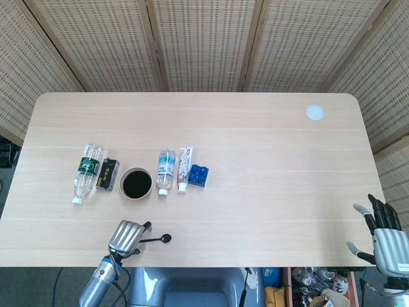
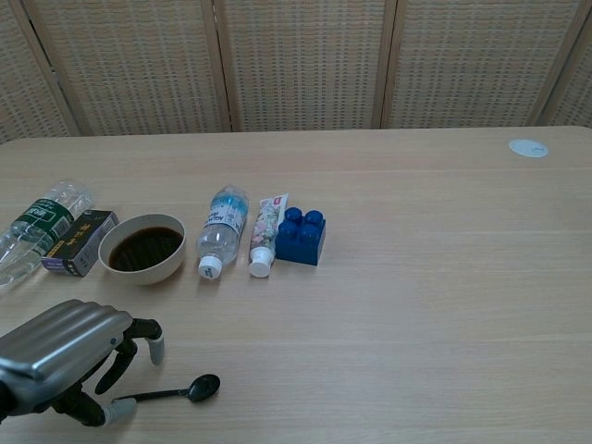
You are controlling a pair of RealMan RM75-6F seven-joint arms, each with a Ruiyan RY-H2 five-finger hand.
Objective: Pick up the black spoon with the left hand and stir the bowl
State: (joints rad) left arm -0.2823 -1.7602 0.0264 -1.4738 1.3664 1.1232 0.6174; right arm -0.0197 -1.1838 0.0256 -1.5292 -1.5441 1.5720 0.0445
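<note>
The black spoon (image 1: pixel 157 240) (image 2: pixel 172 393) lies flat near the table's front edge, its head pointing right. The white bowl (image 1: pixel 136 183) (image 2: pixel 141 248) of dark liquid stands behind it. My left hand (image 1: pixel 126 236) (image 2: pixel 70 355) hovers over the handle's left end with its fingers curled downward and apart. The thumb tip sits right by the handle end, and no grip shows. My right hand (image 1: pixel 386 238) hangs off the table's front right corner with fingers spread and nothing in it; the chest view does not show it.
Left of the bowl lie a dark box (image 2: pixel 81 242) and a clear bottle (image 2: pixel 35 231). To its right are a small water bottle (image 2: pixel 220 230), a tube (image 2: pixel 264 231) and a blue block (image 2: pixel 301 236). A white disc (image 2: pixel 528 147) sits at the far right.
</note>
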